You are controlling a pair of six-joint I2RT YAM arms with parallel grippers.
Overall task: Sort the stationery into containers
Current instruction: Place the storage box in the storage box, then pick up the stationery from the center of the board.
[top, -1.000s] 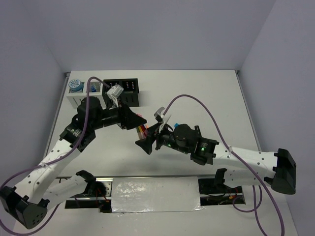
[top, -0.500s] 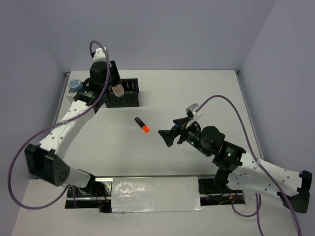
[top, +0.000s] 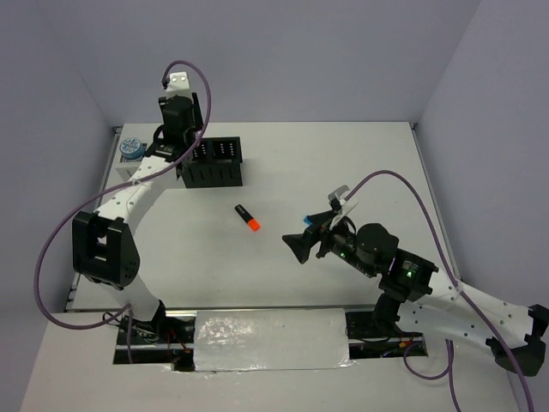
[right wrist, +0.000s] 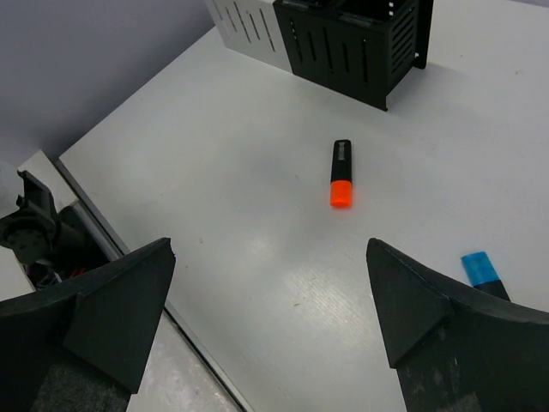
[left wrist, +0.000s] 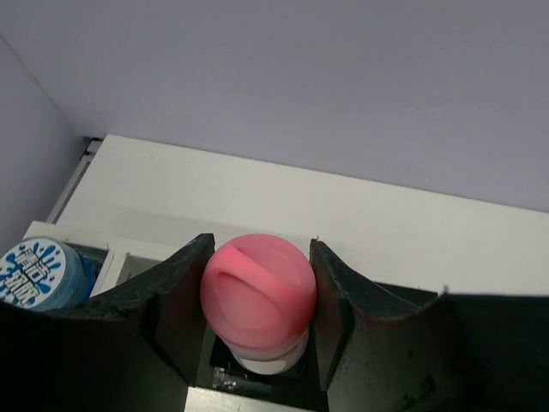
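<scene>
Orange-capped and short, the black highlighter (top: 248, 218) is lying on the white table (top: 343, 163) between your two arms, nearer your right gripper (top: 302, 245); its cap is pointing toward that gripper and its long axis is running almost straight away from it; the widely spread fingers (right wrist: 103, 318) are sitting crosswise to the barrel, which I judge suits a plain reach forward and down. A blue-capped highlighter (right wrist: 482, 268) is peeking out just beside the right finger, outside the jaws.

Your left gripper (left wrist: 257, 257) is pinching the round-ended pink tube (left wrist: 257, 296) and hovering over the row of slotted boxes; I cannot tell whether it is hanging over a white box or the black slotted box (top: 196, 163) next to it. A round blue piece (top: 130, 148) is resting in the end white slotted box (left wrist: 73, 236); what the other boxes are holding is hidden.
</scene>
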